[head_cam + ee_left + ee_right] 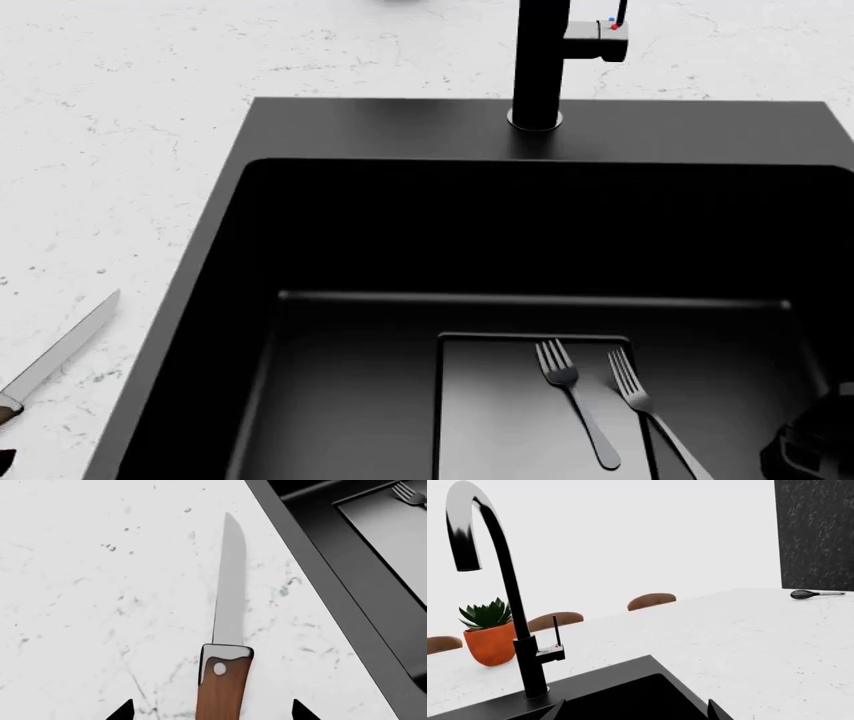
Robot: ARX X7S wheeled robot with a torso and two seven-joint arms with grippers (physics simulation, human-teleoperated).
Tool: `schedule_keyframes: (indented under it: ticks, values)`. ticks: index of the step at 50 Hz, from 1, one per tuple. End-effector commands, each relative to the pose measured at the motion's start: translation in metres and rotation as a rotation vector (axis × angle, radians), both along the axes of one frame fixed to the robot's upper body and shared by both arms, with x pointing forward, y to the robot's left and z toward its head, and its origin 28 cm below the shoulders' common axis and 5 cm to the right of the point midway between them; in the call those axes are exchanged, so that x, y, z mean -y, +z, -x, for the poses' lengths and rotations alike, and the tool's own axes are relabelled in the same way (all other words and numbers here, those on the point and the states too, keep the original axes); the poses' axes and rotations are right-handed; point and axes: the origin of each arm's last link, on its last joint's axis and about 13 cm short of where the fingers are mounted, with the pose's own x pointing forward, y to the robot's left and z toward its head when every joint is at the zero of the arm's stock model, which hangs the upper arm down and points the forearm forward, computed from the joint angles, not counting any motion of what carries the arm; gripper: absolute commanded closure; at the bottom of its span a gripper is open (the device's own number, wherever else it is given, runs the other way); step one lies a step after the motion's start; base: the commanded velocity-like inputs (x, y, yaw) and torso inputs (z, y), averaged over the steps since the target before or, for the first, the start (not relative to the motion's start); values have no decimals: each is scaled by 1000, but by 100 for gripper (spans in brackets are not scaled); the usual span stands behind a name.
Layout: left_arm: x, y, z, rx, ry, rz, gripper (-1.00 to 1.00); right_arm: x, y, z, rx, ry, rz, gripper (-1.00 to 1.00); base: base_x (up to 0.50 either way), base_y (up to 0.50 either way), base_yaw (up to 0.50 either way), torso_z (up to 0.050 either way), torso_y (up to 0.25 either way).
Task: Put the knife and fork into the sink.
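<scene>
The knife lies flat on the white marble counter just left of the sink, its steel blade pointing along the sink's rim. My left gripper is open, its two black fingertips apart on either side of the reddish-brown handle without touching it. In the head view the knife shows at the left edge. Two dark forks rest side by side on the grey bottom plate; one fork's tines appear in the left wrist view. My right gripper hangs open and empty over the sink's rim.
A black column faucet stands at the sink's back rim, arching high. Beyond it are an orange potted plant, brown chair backs and a black utensil far off on the counter. Part of my right arm shows low right.
</scene>
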Motion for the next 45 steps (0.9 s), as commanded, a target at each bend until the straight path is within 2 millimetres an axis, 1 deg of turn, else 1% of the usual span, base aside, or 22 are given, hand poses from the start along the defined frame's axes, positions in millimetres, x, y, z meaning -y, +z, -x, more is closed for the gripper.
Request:
schedule_keyframes:
  ticks: [1, 12, 13, 16, 26, 27, 29, 32, 37, 40, 44, 45]
  values:
    - [-2, -7, -6, 2, 3, 28, -100, -1, 6, -2, 46, 27, 19, -100, 0, 0, 0, 0, 0]
    - [-5, -18, -8, -26, 16, 35, -100, 0, 4, -2, 41, 27, 15, -100, 1, 0, -1, -1, 0]
    - [-7, -28, -6, -75, 27, 2, -100, 1, 3, -2, 40, 26, 11, -100, 0, 0, -3, -10, 0]
    - [-7, -32, -7, -95, 28, -10, -100, 2, 2, -2, 40, 24, 8, -100, 4, 0, -3, 0, 0]
    - [-8, -37, -6, -135, 41, -59, -100, 2, 1, -2, 42, 19, 2, -100, 4, -1, -3, -3, 0]
    - [-8, -37, -6, -130, 48, -68, 100, 3, 1, -2, 43, 18, 2, -100, 0, 0, -3, 0, 0]
    - [-7, -34, -5, -115, 31, -73, 100, 3, 1, -2, 44, 18, 1, -100, 0, 0, 0, 0, 0]
    - [-8, -36, -5, -108, 29, -89, 100, 2, 1, -2, 46, 14, 1, -100, 4, 0, -1, -3, 0]
    - [-7, -37, -13, -66, 57, -116, 100, 3, -1, -1, 43, 13, -4, -100, 3, 0, -3, -2, 0]
    - [-6, -34, -16, -38, 81, -98, 100, 3, -1, -1, 44, 10, -6, -100, 5, 0, -4, -4, 0]
    - [-4, -22, -22, 76, 106, -102, 100, 3, 0, -2, 44, 12, -7, -100, 3, -1, -2, -3, 0]
    - [-2, -15, -25, 126, 124, -96, 100, 3, 0, -2, 42, 13, -4, -100, 0, 0, 0, 0, 0]
